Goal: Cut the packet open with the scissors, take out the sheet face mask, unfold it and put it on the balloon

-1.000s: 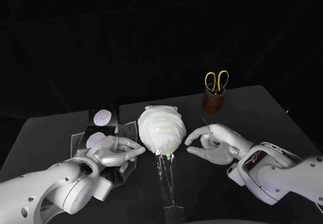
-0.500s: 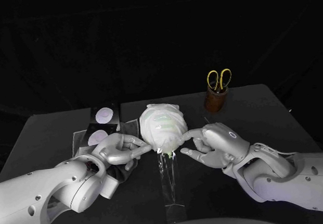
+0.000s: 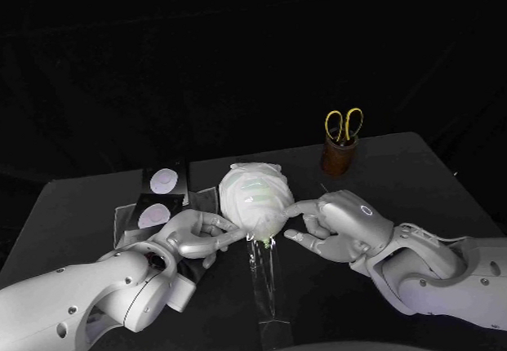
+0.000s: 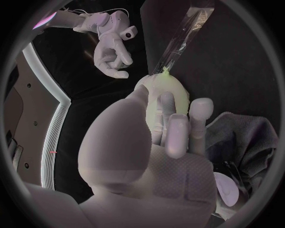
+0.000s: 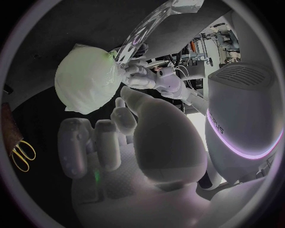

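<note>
**Head view, with both wrist views.** The left arm is brought in from the table's near left. The left hand (image 3: 194,233) is set against the lower left side of the balloon (image 3: 253,198), close to its knot. Its fingers (image 4: 168,107) are curled forward, with the tips laid on the covered surface. Whether a fold of the sheet face mask (image 3: 254,178) is pinched between thumb and fingers cannot be told.

The right arm is brought in from the near right. The right hand (image 3: 332,223) is held at the balloon's lower right side, opposite the left hand. Its fingers (image 5: 99,135) are partly curled and kept apart, and nothing is gripped in them. One fingertip is seen to reach the balloon's edge in the head view, with the thumb held below it and clear of it.

The balloon is carried on a clear stand (image 3: 261,277) at the middle of the black table (image 3: 425,182). It is wrapped over its top and sides by the white mask, and a little green is left showing near the knot.

The yellow-handled scissors (image 3: 343,124) are stood handles-up in a brown holder (image 3: 337,161) at the far right of the table, well apart from both hands. The packet (image 3: 166,194), marked with pale ovals, is laid flat to the left of the balloon, just beyond the left hand.
</note>
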`<state>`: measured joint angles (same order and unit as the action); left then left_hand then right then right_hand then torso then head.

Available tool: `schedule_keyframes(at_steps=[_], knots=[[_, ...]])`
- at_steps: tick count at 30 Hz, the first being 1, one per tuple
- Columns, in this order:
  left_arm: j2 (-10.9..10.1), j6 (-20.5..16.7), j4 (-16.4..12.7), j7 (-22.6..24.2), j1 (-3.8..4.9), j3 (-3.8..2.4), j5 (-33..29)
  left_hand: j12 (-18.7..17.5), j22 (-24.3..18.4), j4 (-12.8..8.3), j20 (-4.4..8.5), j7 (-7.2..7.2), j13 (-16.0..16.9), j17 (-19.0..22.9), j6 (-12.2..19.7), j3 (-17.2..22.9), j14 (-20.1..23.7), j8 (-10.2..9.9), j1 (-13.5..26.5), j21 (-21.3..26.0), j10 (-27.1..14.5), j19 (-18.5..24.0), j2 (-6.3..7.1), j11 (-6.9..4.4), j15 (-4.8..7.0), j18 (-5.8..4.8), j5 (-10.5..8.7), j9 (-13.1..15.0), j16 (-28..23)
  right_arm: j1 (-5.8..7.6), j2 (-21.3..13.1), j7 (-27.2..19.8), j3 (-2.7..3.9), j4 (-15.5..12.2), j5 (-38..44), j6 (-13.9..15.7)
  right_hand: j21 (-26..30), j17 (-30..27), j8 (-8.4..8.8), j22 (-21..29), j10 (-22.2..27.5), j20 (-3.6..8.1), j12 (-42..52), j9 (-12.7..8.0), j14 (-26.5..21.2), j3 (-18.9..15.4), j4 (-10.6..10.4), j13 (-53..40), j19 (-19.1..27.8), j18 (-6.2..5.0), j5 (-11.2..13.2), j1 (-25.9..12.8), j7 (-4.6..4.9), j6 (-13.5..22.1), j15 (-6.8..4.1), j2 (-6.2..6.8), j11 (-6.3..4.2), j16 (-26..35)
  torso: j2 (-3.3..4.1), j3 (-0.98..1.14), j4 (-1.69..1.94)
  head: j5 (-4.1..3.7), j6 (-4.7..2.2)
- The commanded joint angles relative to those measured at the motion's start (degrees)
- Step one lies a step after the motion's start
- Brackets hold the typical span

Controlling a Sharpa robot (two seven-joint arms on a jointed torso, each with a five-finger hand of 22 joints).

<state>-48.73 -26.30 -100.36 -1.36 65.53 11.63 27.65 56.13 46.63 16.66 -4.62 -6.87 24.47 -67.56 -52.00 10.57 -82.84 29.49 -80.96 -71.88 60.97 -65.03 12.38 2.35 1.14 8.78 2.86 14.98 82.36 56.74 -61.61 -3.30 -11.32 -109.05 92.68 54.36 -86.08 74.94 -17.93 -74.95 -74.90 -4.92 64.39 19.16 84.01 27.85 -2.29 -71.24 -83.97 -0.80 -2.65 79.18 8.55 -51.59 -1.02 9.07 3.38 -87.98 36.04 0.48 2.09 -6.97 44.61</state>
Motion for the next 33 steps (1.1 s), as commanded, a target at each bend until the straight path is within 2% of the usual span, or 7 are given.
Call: schedule_keyframes(at_steps=[1, 14, 22, 25, 27, 33], knots=[[0.5, -1.3, -0.2, -2.4, 0.00, -0.08, 1.0, 0.3, 0.1, 0.0, 0.02, 0.09, 0.1, -0.1, -0.3, -0.5, -0.4, 0.3, 0.6, -0.2, 0.4, -0.4, -0.20, -0.05, 0.16, -0.97, -0.06, -0.1, 0.3, 0.09, -0.1, -2.4, 0.07, -0.1, -2.5, 3.1, 0.1, 12.0, 0.29, -13.7, 0.2, -0.33, -0.1, -0.1, 4.9, 0.2, -0.2, 0.0, -3.9, -0.20, -0.1, 0.0, 0.04, 0.2, 0.47, 0.61, 0.15, 0.1, 0.05, -0.02, -0.02, 0.05, -0.06], [1.7, -2.1, -0.1, -3.3, 0.00, -0.48, 1.1, 0.3, 0.8, -0.1, 0.19, 0.32, 0.1, -0.7, -0.8, -1.1, -0.8, 0.3, 0.6, -0.6, 0.9, -0.8, -0.89, -0.29, 0.37, -1.07, -0.04, -0.3, 0.5, 0.48, -0.5, -3.5, 0.28, 0.0, -6.6, 3.1, 0.1, 12.0, 0.35, -13.6, 0.2, -0.38, -0.2, -0.1, 4.9, 0.3, -0.2, 0.1, -3.9, -0.21, -0.1, 0.0, 0.06, 0.2, 0.51, 0.67, 0.18, 0.1, 0.06, -0.06, 0.00, -0.04, 0.05], [2.3, -3.0, -0.3, -3.1, 0.01, -0.63, 0.6, 0.0, 2.7, -0.4, 0.56, 0.84, 0.0, -2.7, -1.9, -0.3, -1.7, 0.1, -1.6, -1.5, 1.8, -2.1, -2.81, -0.84, 0.88, -1.38, -0.01, -0.8, 1.2, 0.60, -0.5, -3.2, 0.32, 0.4, -7.6, 3.0, 0.1, 12.0, 0.36, -13.7, 0.3, -0.40, -0.2, -0.2, 4.9, 0.3, -0.2, 0.1, -3.9, -0.20, -0.1, 0.0, 0.07, 0.2, 0.53, 0.71, 0.19, 0.1, 0.04, -0.09, 0.05, -0.07, 0.03], [2.6, -3.4, -0.3, -3.2, 0.01, -0.67, 0.4, -0.2, 4.7, -0.8, 0.93, 1.40, 0.1, -4.7, -3.1, 0.8, -2.5, 0.0, -3.7, -2.5, 2.8, -3.4, -3.90, -1.38, 1.37, -1.71, 0.01, -1.0, 1.8, 0.63, -0.5, -3.2, 0.33, 0.5, -7.9, 3.0, 0.0, 12.0, 0.36, -13.7, 0.3, -0.41, -0.2, -0.2, 4.9, 0.3, -0.3, 0.1, -4.0, -0.17, -0.1, 0.0, 0.07, 0.1, 0.54, 0.73, 0.20, 0.1, 0.04, -0.09, 0.05, -0.09, 0.11], [2.7, -3.5, -0.3, -3.3, 0.01, -0.69, 0.4, -0.4, 5.3, -1.0, 1.09, 1.61, 0.1, -5.3, -3.6, 1.4, -2.8, 0.0, -4.6, -2.8, 3.1, -3.8, -4.10, -1.59, 1.56, -1.80, 0.01, -1.1, 2.0, 0.63, -0.5, -3.2, 0.33, 0.6, -8.0, 3.0, 0.0, 12.0, 0.36, -13.7, 0.3, -0.41, -0.2, -0.2, 4.9, 0.3, -0.3, 0.1, -4.0, -0.17, -0.1, 0.0, 0.07, 0.1, 0.54, 0.73, 0.20, 0.1, 0.04, -0.08, 0.07, -0.10, 0.07], [3.2, -4.3, -0.2, -3.9, 0.01, -0.75, 0.8, 1.2, 7.3, -1.9, 1.70, 2.41, 4.0, -7.4, -5.7, 4.1, -3.5, -0.2, -7.8, -3.9, 5.8, -5.1, -4.81, -2.33, 2.25, -2.14, 0.03, -1.5, 2.7, 0.65, -0.6, -3.2, 0.33, 0.6, -8.4, 3.0, -0.1, 12.1, 0.35, -13.7, 0.3, -0.46, -0.1, -0.2, 4.9, 0.3, -0.3, 0.1, -4.0, -0.16, -0.1, 0.0, 0.05, -0.1, 0.58, 0.75, 0.21, 0.0, 0.04, -0.06, -0.02, 0.08, 0.12]])
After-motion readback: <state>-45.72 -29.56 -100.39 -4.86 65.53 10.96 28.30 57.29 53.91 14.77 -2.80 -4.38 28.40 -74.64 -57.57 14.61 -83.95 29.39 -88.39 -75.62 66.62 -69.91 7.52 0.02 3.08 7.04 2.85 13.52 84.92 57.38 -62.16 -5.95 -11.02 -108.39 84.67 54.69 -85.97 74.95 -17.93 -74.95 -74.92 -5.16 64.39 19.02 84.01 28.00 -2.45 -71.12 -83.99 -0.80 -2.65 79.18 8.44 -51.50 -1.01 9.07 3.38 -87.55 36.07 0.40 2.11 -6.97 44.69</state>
